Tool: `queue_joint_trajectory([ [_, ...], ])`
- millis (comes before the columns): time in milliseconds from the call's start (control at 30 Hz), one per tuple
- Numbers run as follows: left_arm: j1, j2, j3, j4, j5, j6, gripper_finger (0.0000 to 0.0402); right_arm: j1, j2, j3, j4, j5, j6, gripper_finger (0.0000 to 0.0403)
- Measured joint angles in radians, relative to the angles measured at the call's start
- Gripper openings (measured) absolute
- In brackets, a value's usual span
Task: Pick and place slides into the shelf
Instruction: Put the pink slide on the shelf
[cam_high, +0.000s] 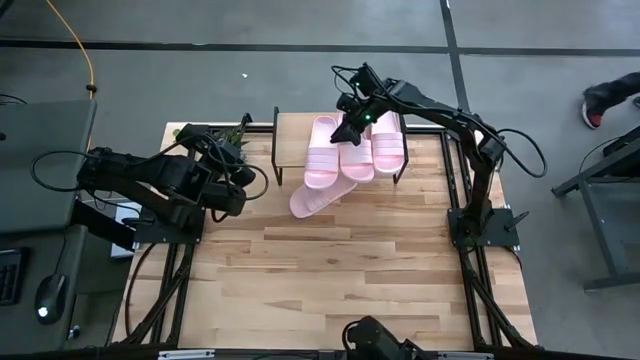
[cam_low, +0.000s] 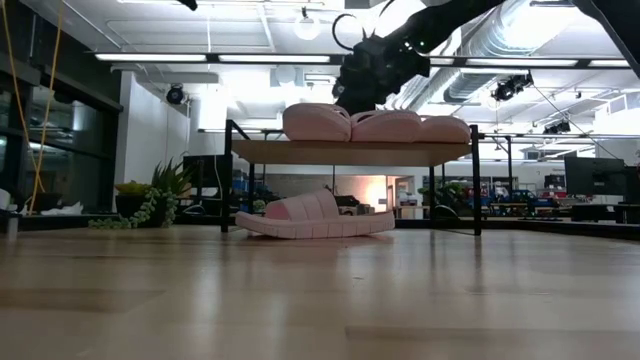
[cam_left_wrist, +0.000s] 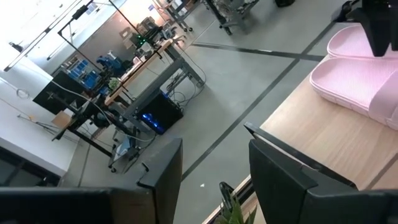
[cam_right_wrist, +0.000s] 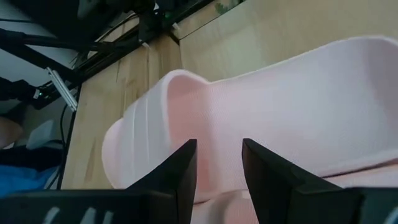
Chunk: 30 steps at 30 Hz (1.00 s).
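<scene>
Currently three slides (cam_high: 356, 148) lie side by side on the shelf (cam_high: 290, 131), upper centre of the high view. The fourth slide (cam_high: 318, 197) rests on the table (cam_high: 330, 270) just below the shelf's near edge, angled, its heel end tucked partly under the board; the low view shows it on the table beneath the shelf top.

Right gripper (cam_high: 349, 128) hangs over the shelf, above the seam between the left and middle slides. Wrist view shows its jaws parted a little with pink foam right beyond them, gripping nothing.

Left gripper (cam_high: 238, 178) waits at left of frame, just off the shelf's left end, jaws parted and empty.

Step, as I read it: third slide looks placed, and the last pick is not yet begun. Next move calls for the right arm to lift clear of the row, come down the frame to the fourth slide, and take it by strap or sole edge.

Room: free board remains only at the shelf's left end, a narrow slot beside the left slide. The black frame leg there and the left gripper crowd that side. Table below is wide open.
</scene>
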Motion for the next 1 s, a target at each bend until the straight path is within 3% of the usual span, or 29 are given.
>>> queue_joint_trajectory([
  [200, 0.0, 0.0, 0.0, 0.001, 0.0, 0.0, 0.0168, 0.003, 0.0, 0.001, 0.008, -0.068, 0.001, 0.0119],
  [1000, 0.0, 0.0, 0.0, 0.003, 0.0, 0.0, 0.0168, 0.088, 0.004, 0.001, -0.008, -0.045, -0.003, 0.0119],
])
